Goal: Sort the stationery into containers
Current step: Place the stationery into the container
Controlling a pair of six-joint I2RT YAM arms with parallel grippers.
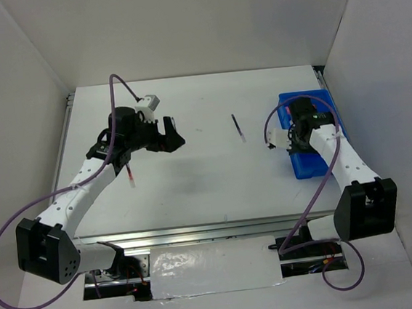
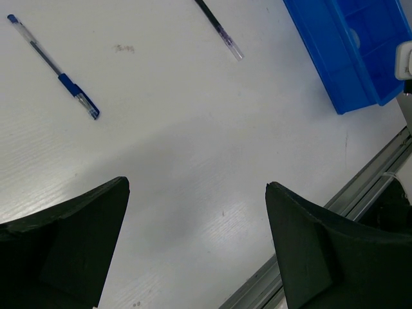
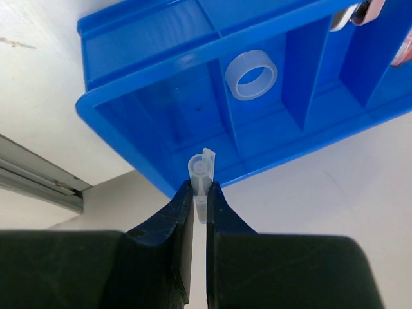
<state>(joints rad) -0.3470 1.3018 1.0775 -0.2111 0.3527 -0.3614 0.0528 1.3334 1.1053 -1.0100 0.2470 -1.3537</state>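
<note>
Two loose pens (image 2: 61, 74) lie on the desk (image 2: 193, 129) beneath wide-open left fingers (image 2: 71, 244), while right fingers (image 3: 174, 225) pinch a clear-capped pen (image 3: 202, 168) at the rim of the blue bin (image 3: 148, 32), apparently ready to drop.

Your left arm (image 1: 78, 192) and right arm (image 1: 346, 157) show white links, black joints, looping purple cables (image 1: 114, 78) and black wedge-shaped pincer fingers (image 2: 71, 244).
</note>
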